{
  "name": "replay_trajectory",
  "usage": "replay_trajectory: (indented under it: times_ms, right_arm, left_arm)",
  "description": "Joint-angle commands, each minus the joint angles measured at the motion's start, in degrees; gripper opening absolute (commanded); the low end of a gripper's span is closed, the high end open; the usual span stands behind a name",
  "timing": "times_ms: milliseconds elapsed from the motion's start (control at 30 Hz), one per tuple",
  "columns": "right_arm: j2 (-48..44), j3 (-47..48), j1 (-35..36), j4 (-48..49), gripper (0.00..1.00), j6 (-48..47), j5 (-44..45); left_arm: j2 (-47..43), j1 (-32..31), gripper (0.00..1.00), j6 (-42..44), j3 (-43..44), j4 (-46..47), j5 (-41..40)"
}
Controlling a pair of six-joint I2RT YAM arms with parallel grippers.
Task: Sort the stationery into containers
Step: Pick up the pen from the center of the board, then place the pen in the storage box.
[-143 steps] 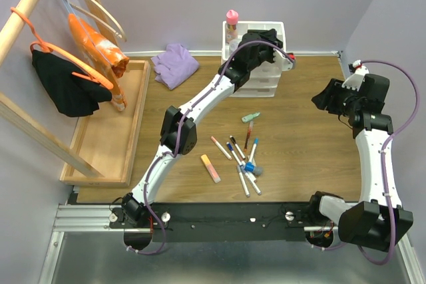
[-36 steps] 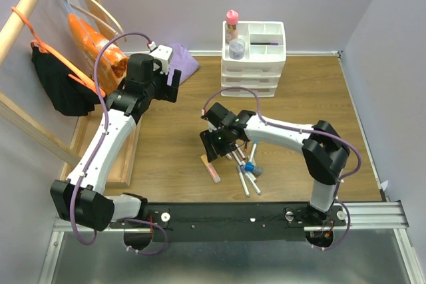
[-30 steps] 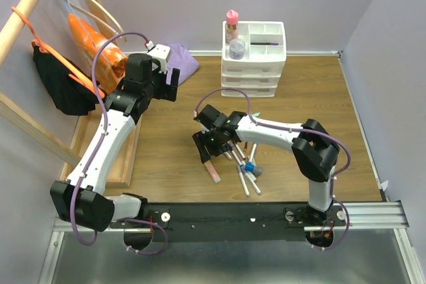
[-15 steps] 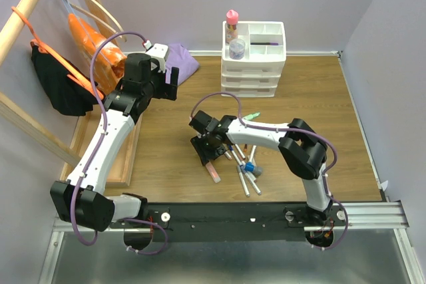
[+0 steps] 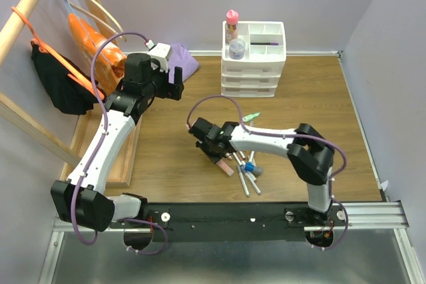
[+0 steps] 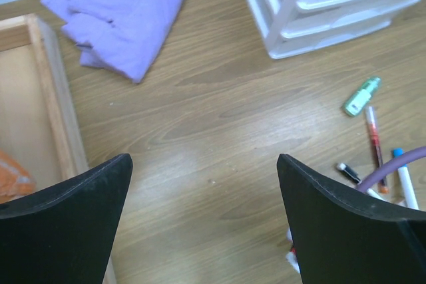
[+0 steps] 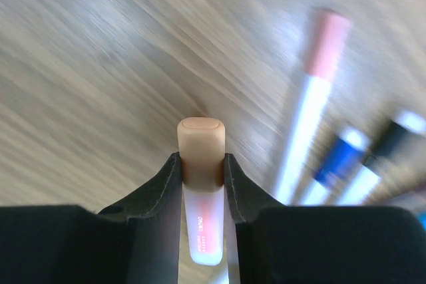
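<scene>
An orange highlighter (image 7: 201, 177) sits between the fingers of my right gripper (image 7: 202, 164), which is shut on its cap low over the table. From above, its body (image 5: 223, 166) sticks out below the right gripper (image 5: 212, 143). Several thin white markers (image 5: 246, 171) lie just to the right, and a mint highlighter (image 5: 251, 117) lies apart behind them. My left gripper (image 5: 172, 79) hangs open and holds nothing, high over the left of the table (image 6: 203, 164). The white drawer unit (image 5: 256, 58) at the back holds a pink-capped glue bottle (image 5: 231, 24), a grey jar (image 5: 236, 48) and a purple marker (image 5: 266, 44).
A purple cloth (image 6: 116, 14) lies at the back left, beside a long wooden tray (image 5: 106, 138). A wooden rack with hangers (image 5: 66, 51) leans over that tray. The right arm's purple cable (image 5: 213, 101) loops above the markers.
My right gripper has closed onto the orange highlighter and turned it, dragging it slightly right towards the markers. The left arm has moved left, away from the drawer unit.
</scene>
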Motion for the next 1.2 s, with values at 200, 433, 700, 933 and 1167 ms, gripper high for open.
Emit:
replay_trajectory:
  times_ms: [200,433,700,933,1167]
  right_arm:
    - [-15.1,17.1,-20.8,3.0,0.01,-12.2,1.3]
    - [-15.3,23.7,-29.6,18.6,0.01,-25.4,1.2]
    - [-4.9,39.8,-37.4,21.1,0.01,-39.3,-4.3]
    - [2.3,49.0,-41.0,18.1,0.01,-50.6,-12.4]
    - [6.5,52.7,-43.0,16.3,0.01,-53.3,-15.5]
  left_arm:
    - [4.4,-6.3,0.98,7.2,1.4,3.7,8.7]
    - [4.1,-7.8,0.98,12.7,0.1,2.6,13.5]
    - [2.1,-7.9,0.99,13.7,-4.8,5.7,15.8]
    - [4.1,-7.9,0.98,15.4,-3.6,7.3,16.0]
    - [5.4,-7.7,0.99,17.7,-3.1,7.2,13.6]
